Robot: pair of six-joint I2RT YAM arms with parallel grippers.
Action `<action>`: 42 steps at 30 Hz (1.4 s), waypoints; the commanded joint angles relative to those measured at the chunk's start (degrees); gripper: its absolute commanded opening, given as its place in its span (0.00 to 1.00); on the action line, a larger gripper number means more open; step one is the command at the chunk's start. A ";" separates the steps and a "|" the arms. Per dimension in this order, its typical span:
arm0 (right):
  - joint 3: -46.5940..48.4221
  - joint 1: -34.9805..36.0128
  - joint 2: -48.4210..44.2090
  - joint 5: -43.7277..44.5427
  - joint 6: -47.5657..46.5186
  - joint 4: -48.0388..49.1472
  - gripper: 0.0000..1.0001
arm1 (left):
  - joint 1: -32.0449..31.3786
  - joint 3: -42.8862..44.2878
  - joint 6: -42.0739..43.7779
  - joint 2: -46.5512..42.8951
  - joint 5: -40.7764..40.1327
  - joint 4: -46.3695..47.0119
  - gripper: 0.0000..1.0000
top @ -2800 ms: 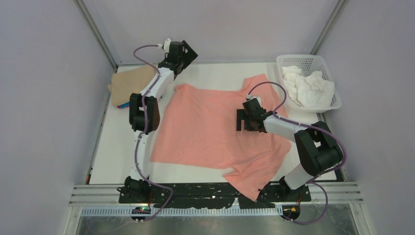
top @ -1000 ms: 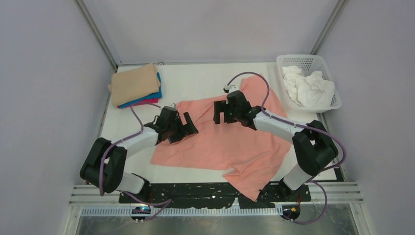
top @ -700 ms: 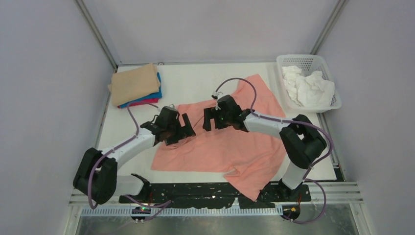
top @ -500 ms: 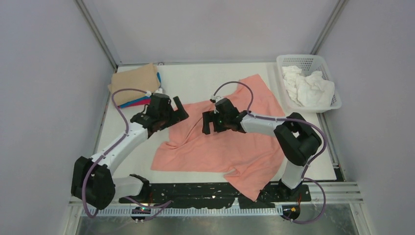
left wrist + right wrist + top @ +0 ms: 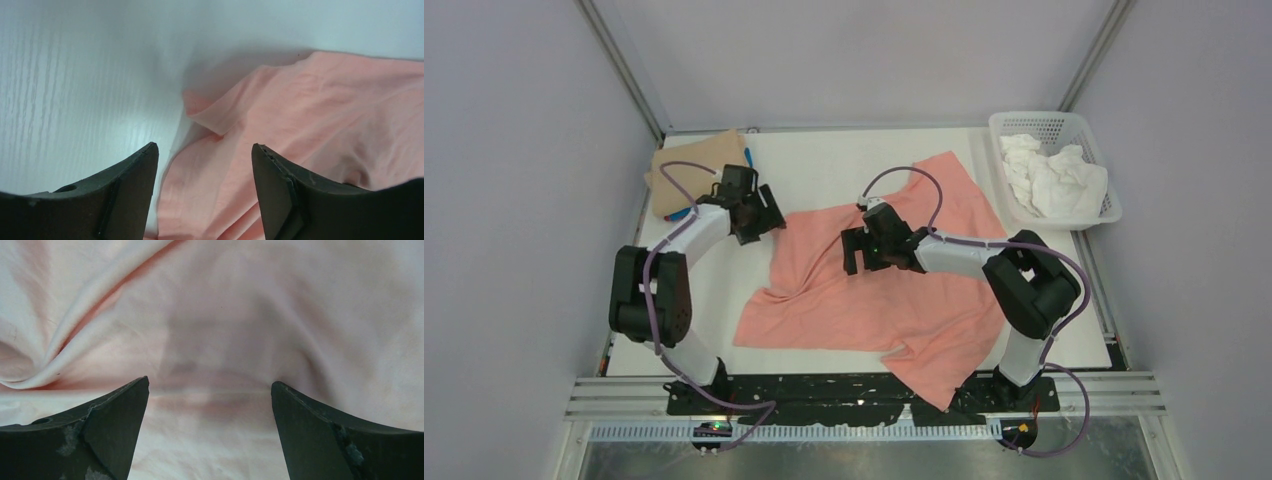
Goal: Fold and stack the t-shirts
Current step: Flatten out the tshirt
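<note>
Under the spread right jaws, and edging beneath the spread left jaws, lies the salmon-pink t-shirt (image 5: 874, 300), ungripped.

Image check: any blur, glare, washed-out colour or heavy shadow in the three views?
Top external: sharp and evenly lit, only soft shadows on the salmon-pink t-shirt. Left wrist: the left hand is dark and slightly soft; grey shadow falls on the table past the shirt's edge. Right wrist: cloth looks washed-out pale, with a dim shadow patch ahead of the right hand.
</note>
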 commanded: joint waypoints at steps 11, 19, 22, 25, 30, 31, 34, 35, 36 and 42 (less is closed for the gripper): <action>-1.17 -0.85 -0.80 5.50 -0.98 -4.71 0.98 | 0.16 13.97 7.20 12.82 0.36 -4.41 0.46; -1.77 -1.40 -1.34 6.25 -1.06 -4.93 0.98 | 0.25 19.47 10.02 14.20 -0.88 -5.45 0.00; -2.19 -1.69 -1.62 6.40 -1.06 -5.02 0.98 | 0.23 21.00 11.37 14.14 -0.86 -5.30 0.00; -2.40 -1.85 -1.79 7.10 -1.49 -5.51 0.98 | 0.24 24.30 16.77 14.54 1.59 -8.08 0.00; -2.85 -2.23 -1.96 7.22 -2.42 -6.23 0.98 | -0.83 37.16 21.83 17.71 -5.98 -20.63 0.00; -3.02 -2.36 -1.96 7.24 -2.67 -6.18 0.98 | -1.32 38.93 23.21 18.38 -7.98 -20.84 0.00; -3.15 -2.61 -1.84 7.52 -2.92 -6.21 0.98 | -2.87 44.52 27.92 21.46 -13.71 -19.96 0.00; -3.12 -2.78 -1.71 7.52 -3.06 -6.21 0.98 | -3.25 46.64 29.67 23.18 -14.29 -19.72 0.00; -3.11 -2.89 -1.60 7.42 -3.11 -6.26 0.98 | -3.34 49.73 30.45 25.50 -14.50 -20.26 0.10; -2.67 -3.11 -1.62 7.09 -3.67 -6.36 0.98 | -3.23 80.70 27.81 42.84 -16.23 -36.09 0.76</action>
